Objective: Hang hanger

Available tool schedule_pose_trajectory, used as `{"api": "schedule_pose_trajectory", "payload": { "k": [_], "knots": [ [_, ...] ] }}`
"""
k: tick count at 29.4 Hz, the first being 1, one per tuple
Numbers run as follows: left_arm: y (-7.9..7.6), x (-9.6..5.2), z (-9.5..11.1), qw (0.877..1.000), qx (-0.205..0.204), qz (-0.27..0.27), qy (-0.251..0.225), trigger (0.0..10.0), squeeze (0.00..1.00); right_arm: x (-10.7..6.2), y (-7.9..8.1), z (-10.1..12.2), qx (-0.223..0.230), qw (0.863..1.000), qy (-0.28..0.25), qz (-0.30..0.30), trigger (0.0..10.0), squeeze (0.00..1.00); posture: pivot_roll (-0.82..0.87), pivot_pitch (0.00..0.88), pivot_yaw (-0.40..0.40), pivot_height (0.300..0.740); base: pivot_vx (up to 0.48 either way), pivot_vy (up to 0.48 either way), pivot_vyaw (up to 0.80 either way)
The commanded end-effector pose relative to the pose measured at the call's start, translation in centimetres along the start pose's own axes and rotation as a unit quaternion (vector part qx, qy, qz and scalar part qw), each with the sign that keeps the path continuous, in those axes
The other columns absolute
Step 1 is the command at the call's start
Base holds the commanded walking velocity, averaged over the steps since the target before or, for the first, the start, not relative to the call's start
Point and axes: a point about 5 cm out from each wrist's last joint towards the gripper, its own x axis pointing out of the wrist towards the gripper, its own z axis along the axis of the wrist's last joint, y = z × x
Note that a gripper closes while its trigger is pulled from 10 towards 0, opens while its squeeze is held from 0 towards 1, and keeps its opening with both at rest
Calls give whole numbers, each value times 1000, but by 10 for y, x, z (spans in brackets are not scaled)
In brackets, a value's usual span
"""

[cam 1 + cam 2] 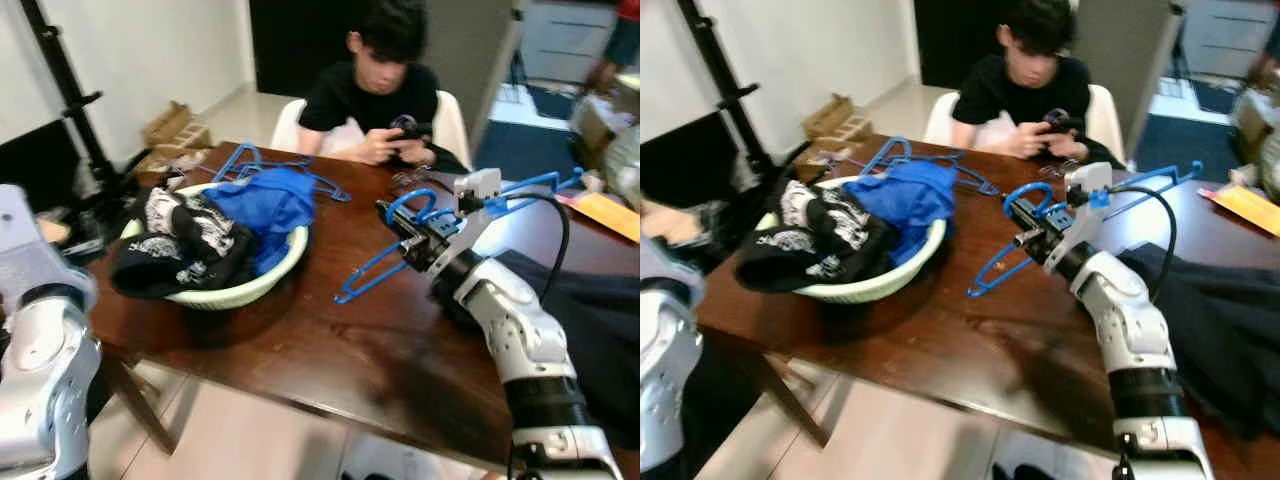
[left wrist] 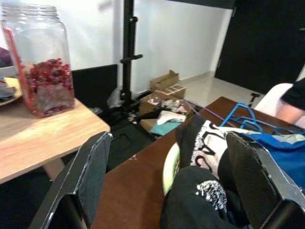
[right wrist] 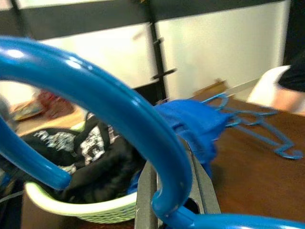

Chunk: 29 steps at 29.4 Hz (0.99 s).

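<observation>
My right gripper is shut on a blue plastic hanger and holds it above the dark wooden table, with the hook curving close in front of the wrist camera. More blue hangers lie on the table behind a pale green basket. That basket holds black printed clothes and a blue garment. My left gripper is open, in the air off to the left of the basket, with nothing between its fingers.
A person in a black shirt sits at the far side of the table, hands on a phone. A black stand rises at the left. A dark cloth covers the table's right end. A jar stands on a light side table.
</observation>
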Motion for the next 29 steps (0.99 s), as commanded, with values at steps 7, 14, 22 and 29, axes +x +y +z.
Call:
{"api": "schedule_pose_trajectory", "payload": {
  "k": [7, 14, 22, 29],
  "knots": [
    [-2, -1, -16, 999, -35, -34, 17, 10000, 0, -7, -10, -3, -14, 1000, 5, -27, 10000, 0, 130, 30, -27, 735, 0, 0, 800],
    [-8, -4, -35, 995, -35, -68, 64, 10000, 0, -8, -13, -3, -1, 999, -1, -40, 10000, 0, 124, 31, -27, 735, 0, 0, 457],
    [-1, -1, -51, 977, -14, -186, 100, 10000, 0, -7, -15, -5, 6, 999, -2, -51, 10000, 0, 120, 29, -31, 735, 0, 0, 0],
    [17, 15, -55, 975, -23, -198, 97, 10000, 0, -8, -16, -7, 8, 999, -2, -51, 10000, 0, 111, 24, -32, 735, 0, 0, 0]
  ]
}}
